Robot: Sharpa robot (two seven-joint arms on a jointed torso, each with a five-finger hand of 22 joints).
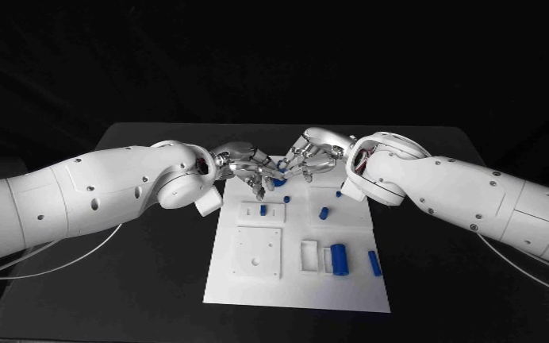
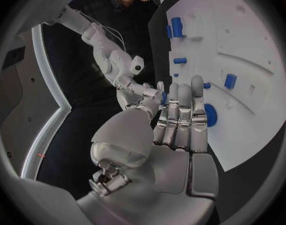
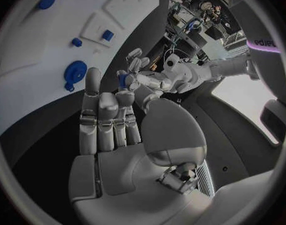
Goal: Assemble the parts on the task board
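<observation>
Silver fingers of the left hand (image 1: pixel 246 164) and right hand (image 1: pixel 307 159) meet over the far edge of the white task board (image 1: pixel 258 287); whether either grips anything, I cannot tell. Blue parts (image 1: pixel 339 259) lie nearer, toward the board's right side.

Honestly can't read any text, labels or numbers here beyond some lettering by the purple lights, whatever other markings there might be are too blurry to read.
</observation>
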